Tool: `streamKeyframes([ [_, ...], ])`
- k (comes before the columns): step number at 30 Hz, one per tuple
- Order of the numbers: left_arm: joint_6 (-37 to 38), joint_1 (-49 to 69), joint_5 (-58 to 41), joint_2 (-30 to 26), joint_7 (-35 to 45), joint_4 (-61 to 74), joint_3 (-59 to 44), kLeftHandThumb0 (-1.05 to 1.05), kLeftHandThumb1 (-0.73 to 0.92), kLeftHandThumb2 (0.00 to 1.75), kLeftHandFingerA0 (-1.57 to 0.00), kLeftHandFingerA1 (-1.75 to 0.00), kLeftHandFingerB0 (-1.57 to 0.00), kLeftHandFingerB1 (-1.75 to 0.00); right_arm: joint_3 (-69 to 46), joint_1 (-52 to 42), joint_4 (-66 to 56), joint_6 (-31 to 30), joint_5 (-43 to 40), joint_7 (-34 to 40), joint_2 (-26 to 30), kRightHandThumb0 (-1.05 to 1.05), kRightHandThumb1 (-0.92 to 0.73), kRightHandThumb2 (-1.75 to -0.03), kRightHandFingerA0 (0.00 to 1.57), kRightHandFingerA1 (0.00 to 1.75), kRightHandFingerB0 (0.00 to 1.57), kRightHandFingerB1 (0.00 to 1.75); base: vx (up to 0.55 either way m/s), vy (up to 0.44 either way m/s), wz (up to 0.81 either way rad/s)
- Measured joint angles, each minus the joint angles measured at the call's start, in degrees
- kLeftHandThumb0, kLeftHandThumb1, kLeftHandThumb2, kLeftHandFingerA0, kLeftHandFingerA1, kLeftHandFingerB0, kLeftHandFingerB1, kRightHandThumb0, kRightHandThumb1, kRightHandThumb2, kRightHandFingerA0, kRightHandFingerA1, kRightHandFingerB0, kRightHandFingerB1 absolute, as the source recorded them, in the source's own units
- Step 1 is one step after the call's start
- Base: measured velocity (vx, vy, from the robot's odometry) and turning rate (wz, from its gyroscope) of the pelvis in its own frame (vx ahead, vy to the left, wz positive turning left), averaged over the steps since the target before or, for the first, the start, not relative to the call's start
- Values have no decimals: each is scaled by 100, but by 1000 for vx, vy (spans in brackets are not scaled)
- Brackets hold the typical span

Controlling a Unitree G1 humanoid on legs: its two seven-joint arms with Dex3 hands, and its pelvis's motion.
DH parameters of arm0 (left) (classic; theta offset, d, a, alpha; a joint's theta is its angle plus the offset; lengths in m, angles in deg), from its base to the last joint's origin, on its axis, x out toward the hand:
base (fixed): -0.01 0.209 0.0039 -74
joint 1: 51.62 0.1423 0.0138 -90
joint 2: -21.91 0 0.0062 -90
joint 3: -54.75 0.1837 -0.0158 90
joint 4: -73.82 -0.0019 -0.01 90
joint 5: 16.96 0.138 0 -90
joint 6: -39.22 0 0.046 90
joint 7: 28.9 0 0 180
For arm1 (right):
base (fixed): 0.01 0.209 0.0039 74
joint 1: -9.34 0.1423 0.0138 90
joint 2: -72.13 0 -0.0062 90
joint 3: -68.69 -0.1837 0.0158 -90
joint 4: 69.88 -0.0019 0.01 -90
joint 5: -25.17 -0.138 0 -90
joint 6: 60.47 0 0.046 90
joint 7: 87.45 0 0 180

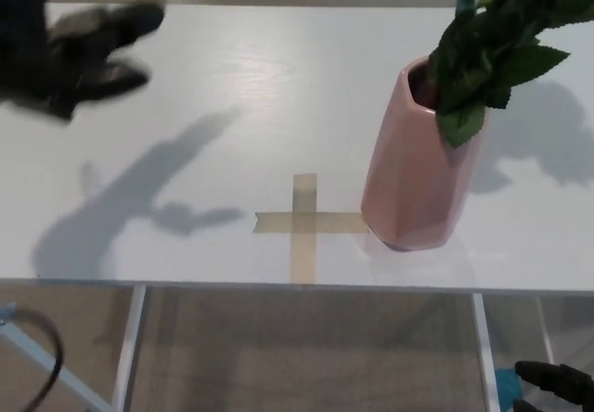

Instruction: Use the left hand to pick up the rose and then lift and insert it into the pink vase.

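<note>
At the upper left of the frame the left hand (pixel 79 55) hangs over the white table (pixel 232 87), blurred, its dark fingers (pixel 130 22) spread apart and pointing toward the right, holding nothing; its shadow lies on the tabletop below it, stretching from the left edge toward the middle. A loop of black cable (pixel 42 361) shows at the lower left corner, below the table's front edge, beside a pale metal table leg (pixel 130 347). In the middle of the frame, near the front edge, a cross of tan tape (pixel 303 222) is stuck flat on the table, its right arm reaching to the foot of the pink vase (pixel 418 175). The vase stands upright just right of the tape cross, with nothing between it and the hand but bare tabletop. The rose (pixel 492 36) stands in the vase's mouth, its stem down inside and its green leaves rising up and leaning right toward the upper right corner; the bloom itself is out of frame. At the lower right corner the dark fingers of the right hand (pixel 557 379) show below the table; I cannot tell whether they are apart or together.
</note>
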Motion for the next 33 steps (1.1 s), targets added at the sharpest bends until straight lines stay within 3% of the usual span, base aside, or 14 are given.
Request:
streamKeyframes([
  [4,230,1002,-2,154,14,475,-453,-18,30,85,-14,-52,-13,-50,0,-26,11,1,4,3,-1,-21,-62,-58,62,51,56,47,0,0,0],
  [5,328,1374,-5,229,30,607,-619,-30,43,53,-30,-35,-29,-31,1,-43,16,2,4,4,-1,-21,-62,-58,62,51,56,47,0,0,0],
  [7,446,1780,-8,308,51,746,-815,-30,43,53,-31,-35,-31,-32,1,-61,24,2,4,5,-1,-21,-62,-58,62,51,56,47,0,0,0],
  [15,1176,3830,-63,722,381,1223,-1780,-31,44,54,-31,-34,-34,-33,2,-152,96,6,5,11,-1,-21,-62,-58,62,51,56,47,0,0,0],
  [16,1265,4055,-65,772,434,1234,-1874,-38,41,61,-30,-40,-31,-37,2,-163,104,6,4,10,-1,-21,-62,-58,62,51,56,47,0,0,0],
  [21,1718,4988,-66,996,685,1200,-2154,-31,45,54,-31,-35,-34,-33,0,-187,138,7,3,10,-2,-21,-62,-58,62,51,56,48,0,0,0],
  [22,1807,5138,-66,1043,731,1173,-2183,-37,44,61,-28,-38,-28,-36,-1,-188,149,7,3,10,-2,-21,-62,-58,62,51,56,48,0,0,0],
  [27,2305,5788,-48,1292,900,755,-2184,-38,50,63,-25,-38,-24,-35,-1,-189,224,7,4,9,-2,-21,-62,-58,62,51,56,48,0,0,0],
  [28,2403,5848,-35,1334,905,619,-2152,-21,41,93,-12,-51,-11,-50,-1,-189,229,7,4,9,-3,-21,-62,-58,62,51,56,48,0,0,0],
  [32,2800,5888,136,1420,817,-64,-1862,-25,41,93,-8,-50,-7,-49,2,-185,235,7,5,11,-5,-21,-62,-58,62,51,56,48,0,0,0],
  [33,2896,5851,224,1410,763,-291,-1731,-48,52,66,-18,-36,-17,-33,2,-185,236,7,7,11,-5,-21,-62,-58,62,51,56,48,0,0,0],
])
